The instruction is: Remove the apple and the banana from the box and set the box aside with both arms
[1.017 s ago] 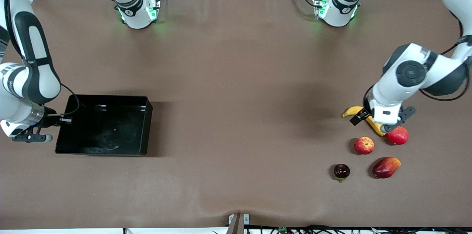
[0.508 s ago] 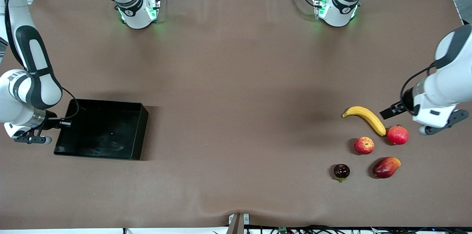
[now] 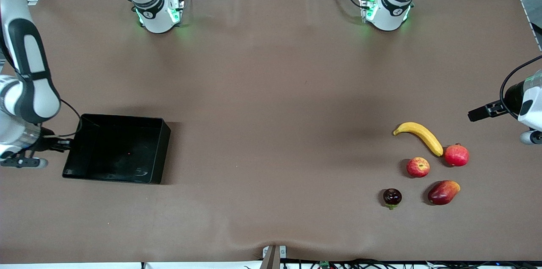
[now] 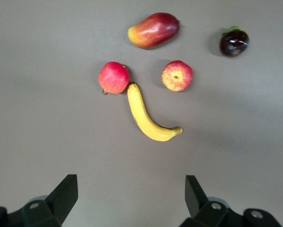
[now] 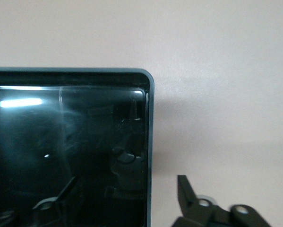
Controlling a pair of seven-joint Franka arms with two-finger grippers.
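Observation:
The yellow banana (image 3: 419, 137) lies on the table toward the left arm's end, with the yellow-streaked red apple (image 3: 418, 167) nearer the front camera. Both also show in the left wrist view: banana (image 4: 148, 116), apple (image 4: 177, 75). My left gripper (image 3: 529, 132) is up at that end of the table, open and empty (image 4: 130, 196), apart from the fruits. The black box (image 3: 114, 148) rests on the table toward the right arm's end. My right gripper (image 3: 25, 155) is open (image 5: 124, 198) above the box's outer wall (image 5: 150, 142), holding nothing.
A round red fruit (image 3: 456, 155) touches the banana's tip. A red-orange mango (image 3: 443, 192) and a dark maroon fruit (image 3: 392, 197) lie nearer the front camera. The arm bases (image 3: 159, 12) stand along the table's back edge.
My left gripper has drawn away from the banana toward the table's end, leaving it lying there. The box settled a little, and my right gripper moved outward from it.

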